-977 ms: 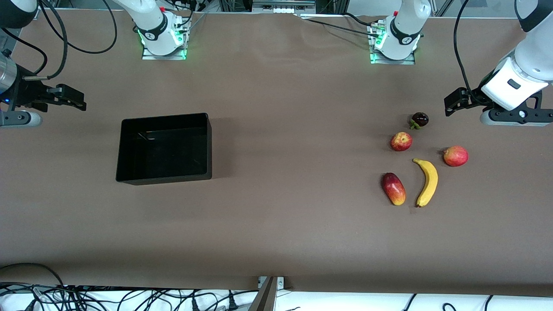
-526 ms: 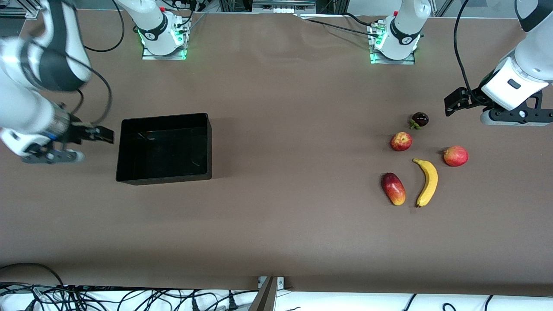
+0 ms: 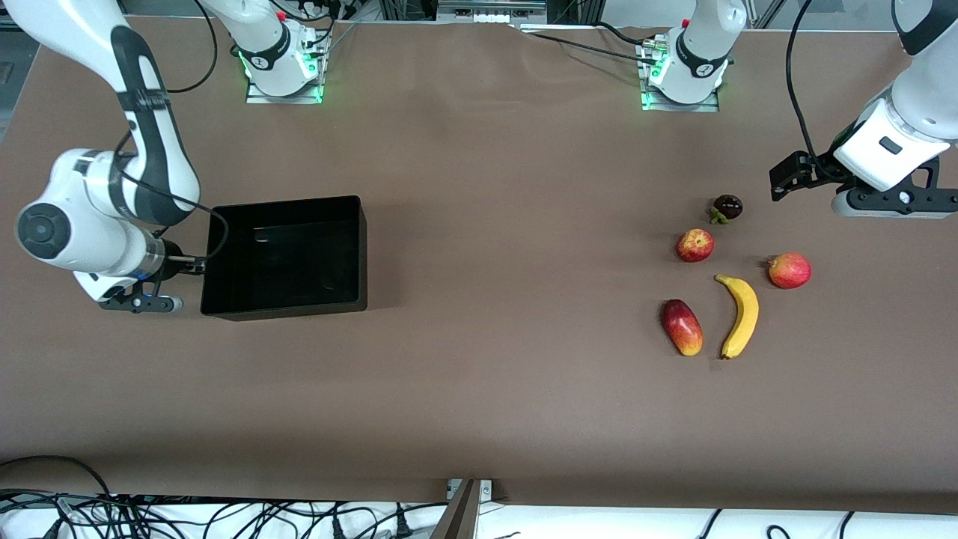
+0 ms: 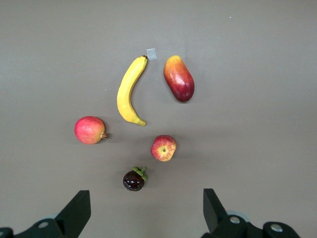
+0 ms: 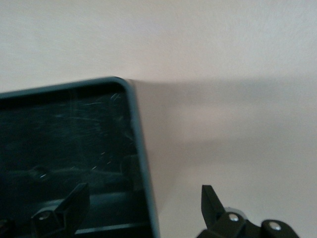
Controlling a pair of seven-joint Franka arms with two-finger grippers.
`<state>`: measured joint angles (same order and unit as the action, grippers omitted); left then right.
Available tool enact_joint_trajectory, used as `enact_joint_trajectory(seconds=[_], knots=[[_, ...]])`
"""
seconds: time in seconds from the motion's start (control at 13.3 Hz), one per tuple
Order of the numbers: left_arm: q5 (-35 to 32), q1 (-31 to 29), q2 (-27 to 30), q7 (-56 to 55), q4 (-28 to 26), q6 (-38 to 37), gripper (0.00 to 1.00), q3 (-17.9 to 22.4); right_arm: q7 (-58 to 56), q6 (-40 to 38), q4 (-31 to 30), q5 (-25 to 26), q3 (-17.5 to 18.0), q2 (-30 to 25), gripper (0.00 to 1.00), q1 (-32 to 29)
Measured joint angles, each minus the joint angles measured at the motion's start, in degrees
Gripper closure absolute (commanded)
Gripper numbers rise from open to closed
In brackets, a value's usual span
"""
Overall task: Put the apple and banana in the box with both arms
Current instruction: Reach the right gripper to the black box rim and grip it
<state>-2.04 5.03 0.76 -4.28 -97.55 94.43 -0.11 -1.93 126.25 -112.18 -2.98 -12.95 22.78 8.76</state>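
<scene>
The red apple (image 3: 695, 245) and the yellow banana (image 3: 740, 315) lie on the table toward the left arm's end. They also show in the left wrist view: apple (image 4: 163, 148), banana (image 4: 130, 91). The black box (image 3: 288, 308) stands empty toward the right arm's end. My left gripper (image 3: 782, 180) hangs open and empty in the air beside the fruit group (image 4: 146, 218). My right gripper (image 3: 188, 263) is open and empty, low at the box's end wall (image 5: 141, 148). Its jaws straddle that wall near a corner (image 5: 143, 208).
A pinkish-red round fruit (image 3: 789, 270), a red-and-yellow mango-like fruit (image 3: 682, 326) and a small dark mangosteen (image 3: 727, 207) lie round the apple and banana. Both arm bases stand along the table's edge farthest from the front camera. Cables hang at its nearest edge.
The right arm has swung from the table's end over to the box and come down at its end wall. The left arm and the fruits have not moved.
</scene>
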Motion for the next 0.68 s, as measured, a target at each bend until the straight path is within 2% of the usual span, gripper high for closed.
enact_joint_trajectory(seconds=[0.15,0.23,0.3,0.45,0.53,0.68], knots=[[0.0,0.0,0.0,0.0,0.0,0.0,0.0,0.0,0.0,3.9,-4.3,-1.5,0.0,0.2,0.15,-0.2],[0.0,0.0,0.0,0.0,0.0,0.0,0.0,0.0,0.0,4.7,-5.5,-1.9,0.0,0.2,0.27,-0.2],[0.0,0.0,0.0,0.0,0.0,0.0,0.0,0.0,0.0,5.1,-6.3,-2.2,0.0,0.2,0.43,-0.2],[0.0,0.0,0.0,0.0,0.0,0.0,0.0,0.0,0.0,5.3,-7.1,-2.4,0.0,0.2,0.91,-0.2],[0.0,0.0,0.0,0.0,0.0,0.0,0.0,0.0,0.0,5.3,-7.2,-2.4,0.0,0.2,1.0,-0.2],[0.0,0.0,0.0,0.0,0.0,0.0,0.0,0.0,0.0,4.9,-7.3,-2.5,0.1,0.1,1.0,-0.2]])
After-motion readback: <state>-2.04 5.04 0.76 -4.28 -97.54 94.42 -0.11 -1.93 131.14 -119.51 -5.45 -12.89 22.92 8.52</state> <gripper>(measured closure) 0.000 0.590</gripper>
